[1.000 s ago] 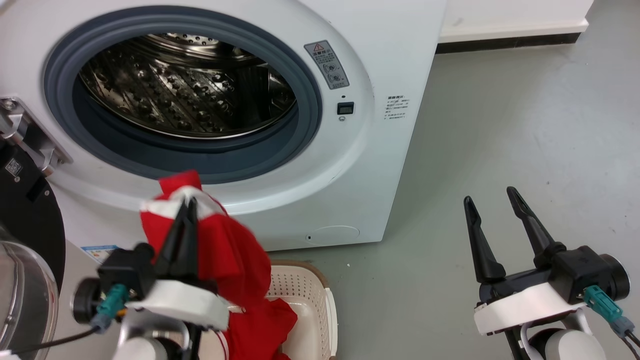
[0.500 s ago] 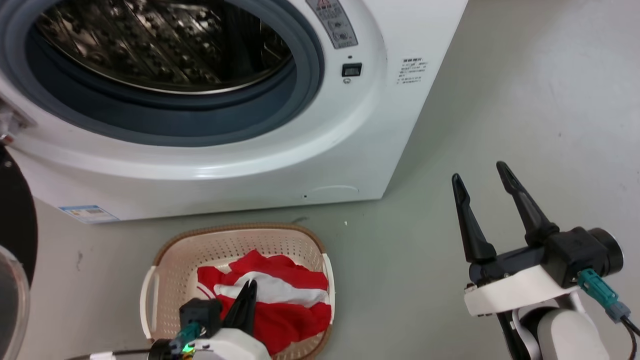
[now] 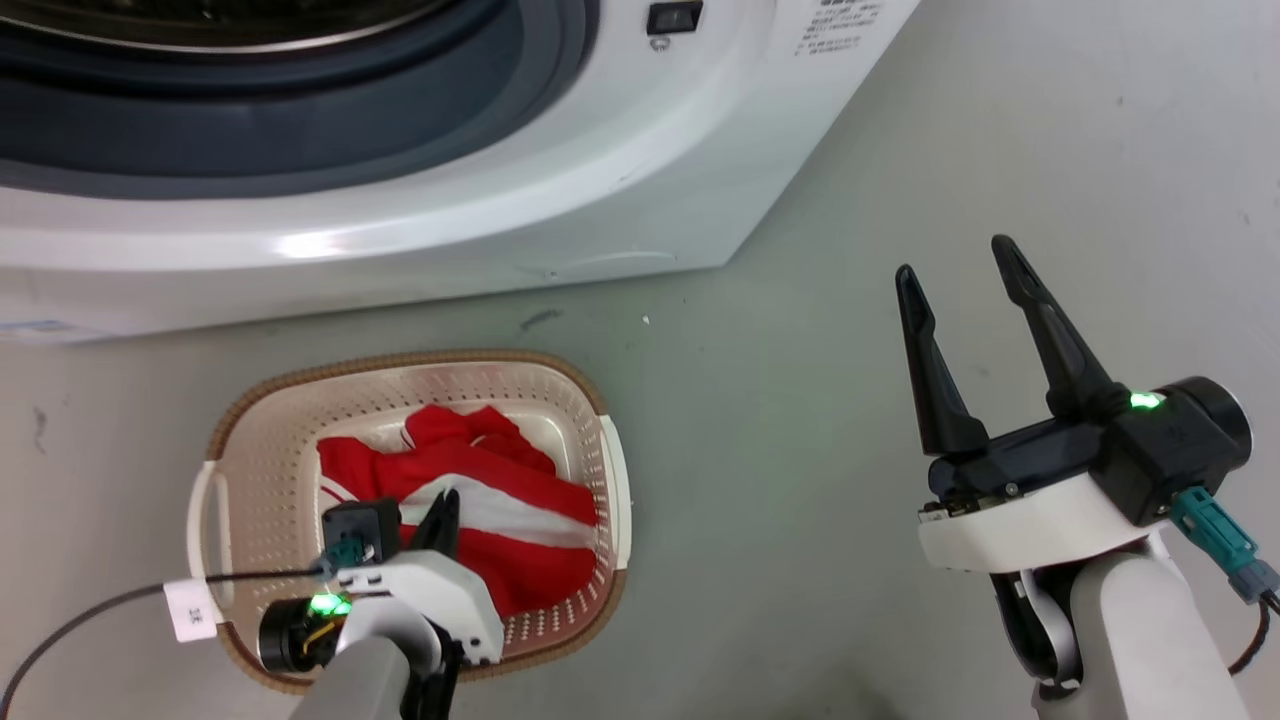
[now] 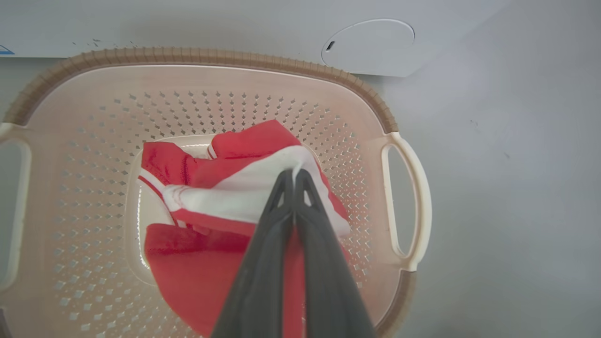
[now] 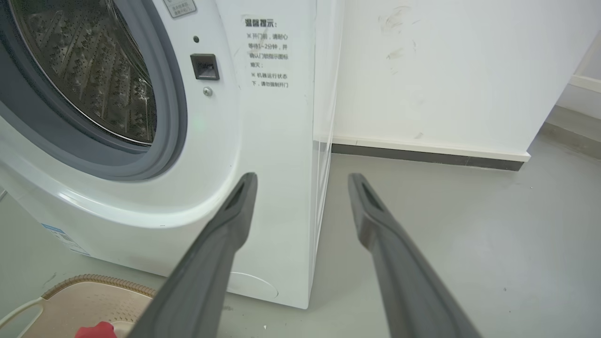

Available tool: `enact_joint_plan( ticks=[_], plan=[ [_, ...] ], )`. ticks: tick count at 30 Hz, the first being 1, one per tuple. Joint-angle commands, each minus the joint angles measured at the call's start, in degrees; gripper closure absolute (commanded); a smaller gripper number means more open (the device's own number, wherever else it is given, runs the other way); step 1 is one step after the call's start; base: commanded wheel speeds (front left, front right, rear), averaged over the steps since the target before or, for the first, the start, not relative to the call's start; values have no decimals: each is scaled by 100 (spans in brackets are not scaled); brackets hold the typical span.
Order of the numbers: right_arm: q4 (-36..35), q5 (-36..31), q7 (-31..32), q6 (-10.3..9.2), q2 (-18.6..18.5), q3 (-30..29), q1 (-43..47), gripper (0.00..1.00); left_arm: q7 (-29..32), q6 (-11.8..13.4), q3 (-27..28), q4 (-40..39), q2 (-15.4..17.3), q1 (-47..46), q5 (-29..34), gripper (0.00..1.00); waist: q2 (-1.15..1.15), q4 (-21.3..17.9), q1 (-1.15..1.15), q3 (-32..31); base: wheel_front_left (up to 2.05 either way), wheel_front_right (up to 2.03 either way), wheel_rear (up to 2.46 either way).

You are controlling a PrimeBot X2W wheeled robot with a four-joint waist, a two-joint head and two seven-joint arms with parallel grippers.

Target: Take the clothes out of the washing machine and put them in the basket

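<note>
The red clothes [image 3: 470, 500] with white stripes lie in the cream basket [image 3: 250, 430], which stands on the floor in front of the washing machine [image 3: 420, 190]. My left gripper [image 3: 447, 497] reaches down into the basket and is shut on a white fold of the clothes [image 4: 263, 188]; in the left wrist view its tips [image 4: 294, 174] pinch that fold over the basket [image 4: 328, 117]. My right gripper [image 3: 955, 260] hangs open and empty over bare floor to the right. The right wrist view shows the right gripper [image 5: 300, 180] open before the machine [image 5: 263, 141], whose steel drum [image 5: 84, 65] looks bare.
Grey floor [image 3: 950, 130] spreads to the right of the machine. A white wall with a dark skirting [image 5: 422, 157] stands behind it. A cable with a white tag [image 3: 190, 610] trails from my left wrist.
The head camera has tilted down. My left gripper has lowered the red clothes from in front of the porthole into the basket and still holds them. The right gripper stays open.
</note>
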Motion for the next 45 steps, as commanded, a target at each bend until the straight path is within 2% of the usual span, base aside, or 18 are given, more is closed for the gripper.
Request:
enact_joint_plan(
  ticks=[1,8,14,18,19,20,25,32,37,45],
  plan=[
    [-10,15,-45,-4,10,25,-154,0,-34,-45,50,283,-8,-296,-21,100,0,-146,-1,419,0,0,0],
    [98,84,-161,-4,9,158,-401,0,-65,-205,108,1223,-42,-942,-10,100,0,-340,-1,819,0,0,0],
    [216,166,-259,-4,9,186,-485,0,-58,-114,364,1794,-66,-1116,-138,100,0,-484,-1,997,0,0,0],
    [316,205,-298,-5,9,210,-529,0,-59,-181,421,2152,-74,-1210,-174,100,0,-527,-1,982,0,0,0],
    [348,206,-308,-4,10,207,-529,0,-59,-169,460,2182,-80,-1222,-210,58,0,-521,-1,941,0,0,0],
    [376,209,-308,-5,9,196,-525,0,-59,-175,487,2224,-88,-1219,-234,0,0,-509,-1,890,0,0,0],
    [540,172,-345,-4,8,147,-412,0,-59,-284,590,2217,-149,-1020,-286,0,0,-370,-1,379,0,0,0],
    [747,54,-292,-5,6,-18,-80,0,-59,-283,685,1712,-227,-536,-70,0,0,-34,-1,-703,0,0,0],
    [771,-36,-129,-5,7,-176,272,0,-59,-196,794,1118,-255,-129,210,0,0,194,-1,-1414,0,0,0],
    [681,-76,130,-4,8,-390,849,0,-61,-220,909,140,-134,511,803,0,0,478,-1,-2254,0,0,0]
  ],
)
